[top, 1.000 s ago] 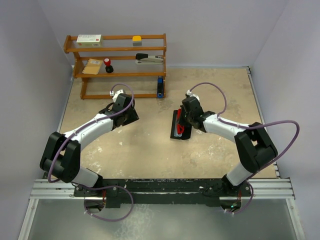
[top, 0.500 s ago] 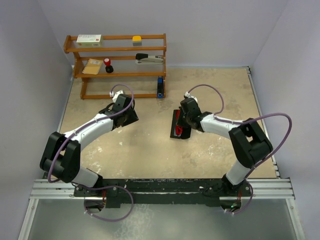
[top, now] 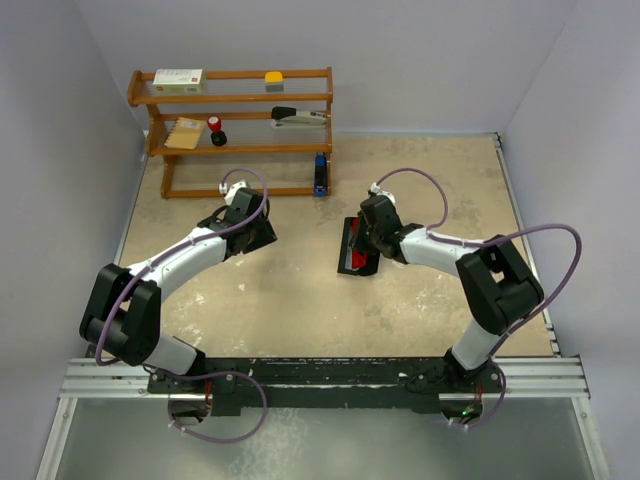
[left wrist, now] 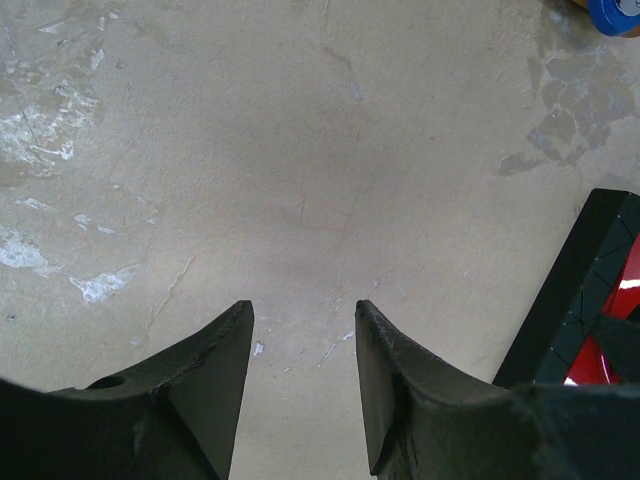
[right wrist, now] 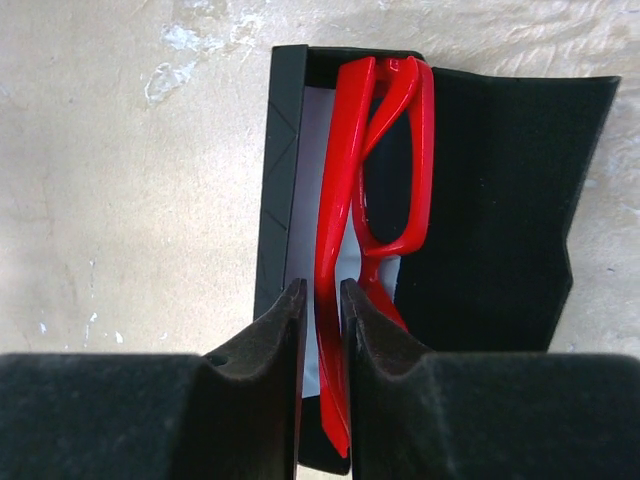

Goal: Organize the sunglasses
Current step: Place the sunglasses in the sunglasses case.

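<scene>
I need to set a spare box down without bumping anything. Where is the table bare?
Barest is the table stretch between the two arms, nearer than the black case. Also free: the far right corner beyond the right arm. Crowded: the wooden rack with the left gripper in front, and the case, where the right gripper is opening around the sunglasses.

No text is legible; the white box [top: 178, 79] on the wooden rack [top: 240, 98] bears print too small to read.
</scene>
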`<state>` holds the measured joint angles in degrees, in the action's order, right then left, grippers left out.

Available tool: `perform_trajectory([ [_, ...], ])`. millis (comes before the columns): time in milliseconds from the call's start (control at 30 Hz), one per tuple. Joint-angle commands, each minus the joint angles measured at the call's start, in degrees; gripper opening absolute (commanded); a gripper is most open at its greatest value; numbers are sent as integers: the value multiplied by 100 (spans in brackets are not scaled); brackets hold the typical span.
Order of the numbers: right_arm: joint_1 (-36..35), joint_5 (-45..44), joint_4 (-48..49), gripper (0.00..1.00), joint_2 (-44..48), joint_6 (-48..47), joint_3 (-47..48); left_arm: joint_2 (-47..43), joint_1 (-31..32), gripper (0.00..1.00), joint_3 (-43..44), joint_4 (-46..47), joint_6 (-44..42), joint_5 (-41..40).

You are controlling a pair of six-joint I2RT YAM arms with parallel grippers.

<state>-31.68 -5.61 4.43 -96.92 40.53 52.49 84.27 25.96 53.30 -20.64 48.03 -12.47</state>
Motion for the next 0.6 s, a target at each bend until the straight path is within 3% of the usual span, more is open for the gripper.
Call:
perform_trajectory([
  [0, 30, -279, -212, 24, 382, -71, 87, -157, 42, 43, 176, 153, 56, -55],
  [433, 31, -262, -601, 30, 699, -282, 49, -51, 169, 40, 265, 235, 31, -38],
  [567, 30, -389, -694, 28, 906, -358, -19, 88, 252, 25, 349, 416, -43, 44],
])
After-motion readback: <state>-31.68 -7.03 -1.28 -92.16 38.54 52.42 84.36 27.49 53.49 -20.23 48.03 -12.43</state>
